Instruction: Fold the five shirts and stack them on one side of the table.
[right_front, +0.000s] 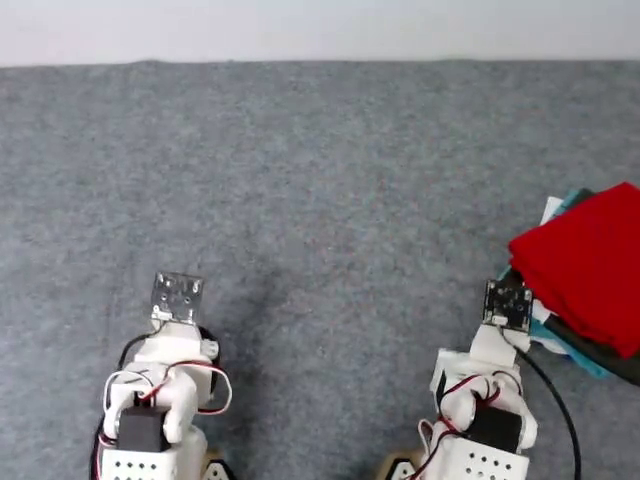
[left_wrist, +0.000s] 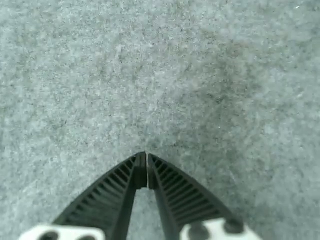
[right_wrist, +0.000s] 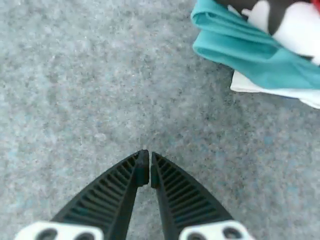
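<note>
A stack of folded shirts lies at the table's right edge, with a red shirt (right_front: 590, 265) on top and teal (right_front: 585, 362), white and dark layers under it. The teal shirt (right_wrist: 245, 47) and a white one (right_wrist: 272, 87) show in the right wrist view. My right gripper (right_wrist: 146, 167) hangs shut over bare carpet, just left of the stack, holding nothing. On the near left, my left gripper (left_wrist: 146, 170) is shut too, over the grey felt with nothing in it.
Grey felt (right_front: 330, 200) covers the whole table up to the white wall at the far edge. Both arm bases sit at the near edge, the left arm (right_front: 160, 400) and the right arm (right_front: 485, 400).
</note>
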